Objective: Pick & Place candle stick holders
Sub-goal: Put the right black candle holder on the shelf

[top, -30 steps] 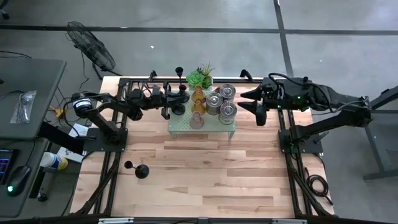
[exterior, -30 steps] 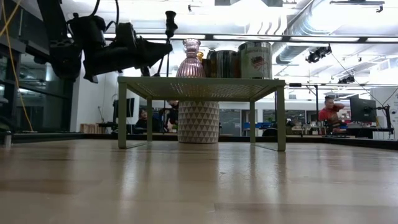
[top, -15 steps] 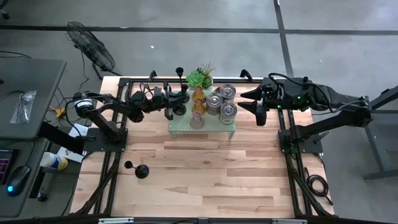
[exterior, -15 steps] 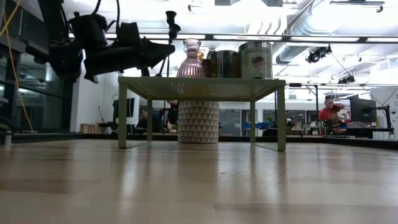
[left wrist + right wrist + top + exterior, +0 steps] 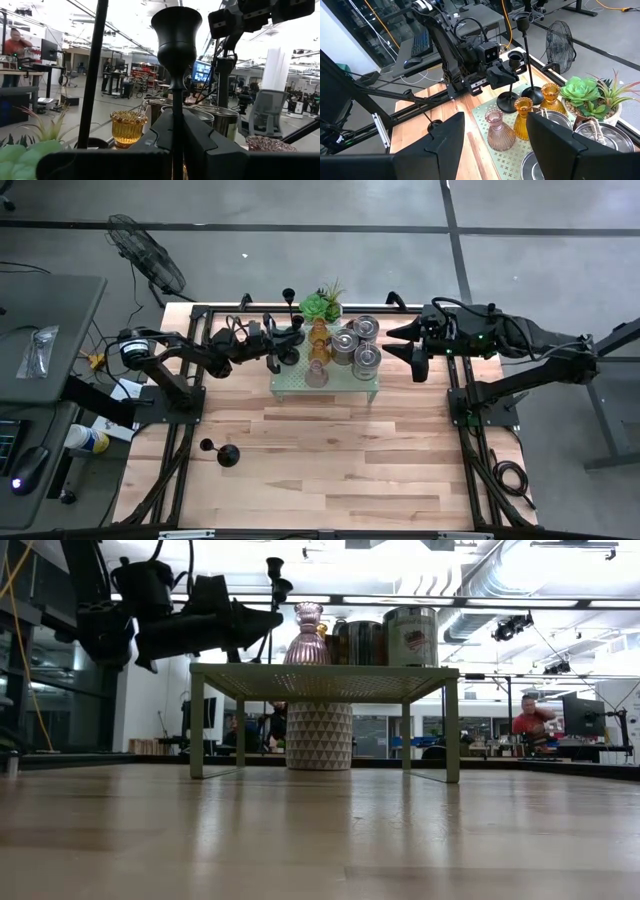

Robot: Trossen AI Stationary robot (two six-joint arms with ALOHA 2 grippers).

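A short black candle stick holder [image 5: 176, 30] stands at the left end of the pale green stand [image 5: 330, 387], beside a taller black one [image 5: 526, 50]. My left gripper [image 5: 276, 350] is shut on the short one. Amber glass holders [image 5: 522, 117], a pink glass one [image 5: 495, 131] and silvery cylindrical ones [image 5: 366, 360] stand on the same stand top. Another black holder [image 5: 222, 453] lies on the table near the left. My right gripper [image 5: 413, 352] hangs open and empty just off the stand's right end. My left gripper pinches the short black holder's thin stem [image 5: 176, 97] between its two fingers, below the cup. The fingers come level from the table's left and lie across the stem. The holder stands upright; in the right wrist view its round base [image 5: 507, 104] seems to sit on the stand top.
A green spiky potted plant [image 5: 322, 305] stands behind the stand. Black arm frames run along both table sides. The wooden table [image 5: 330, 470] lies in front of the stand. A person [image 5: 530, 725] sits far off in the room.
My left gripper has barely moved and is still at the short black holder at the stand's left end. My right arm has kept still.
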